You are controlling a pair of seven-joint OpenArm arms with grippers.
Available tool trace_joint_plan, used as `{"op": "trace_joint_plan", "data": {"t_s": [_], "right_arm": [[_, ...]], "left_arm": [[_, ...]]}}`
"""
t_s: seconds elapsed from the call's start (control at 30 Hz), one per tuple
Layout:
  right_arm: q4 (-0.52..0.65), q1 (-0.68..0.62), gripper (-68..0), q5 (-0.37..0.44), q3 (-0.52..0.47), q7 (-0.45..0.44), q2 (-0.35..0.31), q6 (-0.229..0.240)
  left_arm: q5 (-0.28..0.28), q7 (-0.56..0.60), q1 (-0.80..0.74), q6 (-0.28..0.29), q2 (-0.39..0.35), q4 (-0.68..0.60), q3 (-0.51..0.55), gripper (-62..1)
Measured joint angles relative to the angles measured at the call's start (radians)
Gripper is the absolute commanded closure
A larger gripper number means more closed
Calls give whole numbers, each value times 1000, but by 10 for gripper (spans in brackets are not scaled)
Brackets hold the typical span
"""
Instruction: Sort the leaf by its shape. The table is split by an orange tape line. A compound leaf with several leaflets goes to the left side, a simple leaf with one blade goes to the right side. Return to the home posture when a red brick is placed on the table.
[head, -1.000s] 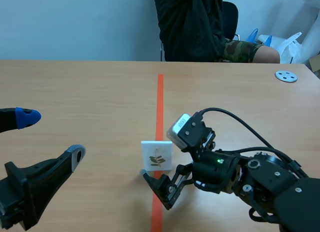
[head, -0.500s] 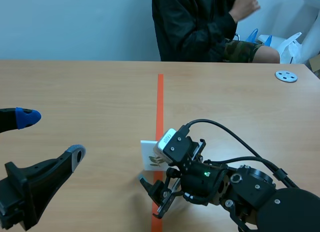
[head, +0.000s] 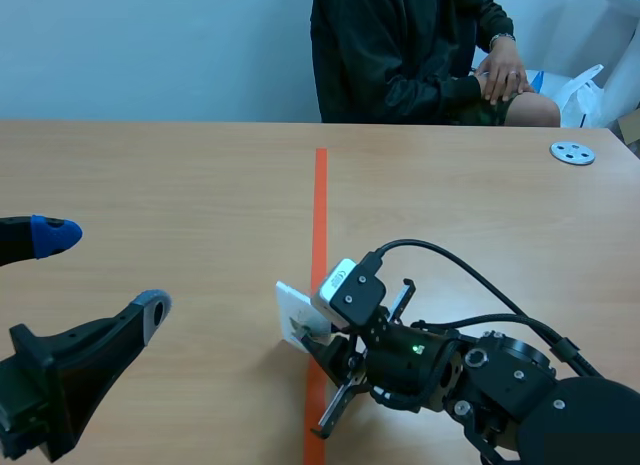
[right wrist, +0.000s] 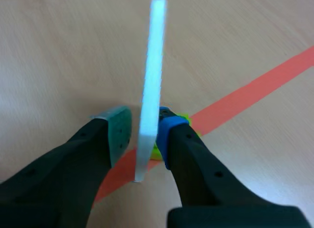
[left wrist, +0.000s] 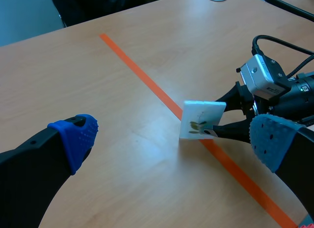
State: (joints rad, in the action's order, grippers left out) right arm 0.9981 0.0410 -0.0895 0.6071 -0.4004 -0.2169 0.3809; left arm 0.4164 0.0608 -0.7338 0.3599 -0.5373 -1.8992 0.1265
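A small white card [head: 291, 311] with a green leaf sprig printed on it stands tilted just left of the orange tape line [head: 320, 205]. My right gripper [head: 322, 347] is shut on its lower part. The right wrist view shows the card [right wrist: 152, 76] edge-on, pinched between the grey-green pad [right wrist: 118, 130] and the blue pad [right wrist: 170, 130]. From the left wrist, the card [left wrist: 201, 119] faces my open left gripper [left wrist: 171, 139], which holds nothing and hangs well to the left [head: 105, 272].
A person [head: 400, 45] sits across the table, hands on lap. A grey disc [head: 572, 152] lies at the far right of the table. The right arm's black cable [head: 450, 260] loops above its wrist.
My right gripper has moved in around the card and shut on it. The card now leans to the left. The person's hand has come down. My left arm has kept still.
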Motion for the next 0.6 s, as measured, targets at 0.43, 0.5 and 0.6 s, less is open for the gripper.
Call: {"op": "trace_joint_plan", "data": {"t_s": [0.43,0.5,0.6], "right_arm": [[146,-28,-15,8,-130,-49,-75,11],[200,-52,-15,58,-209,-36,-89,10],[245,-91,-15,154,-331,11,-97,16]], "left_arm": [[0,0,0,0,0,0,0,-623],[0,0,0,0,0,0,0,-623],[0,0,0,0,0,0,0,-623]]}}
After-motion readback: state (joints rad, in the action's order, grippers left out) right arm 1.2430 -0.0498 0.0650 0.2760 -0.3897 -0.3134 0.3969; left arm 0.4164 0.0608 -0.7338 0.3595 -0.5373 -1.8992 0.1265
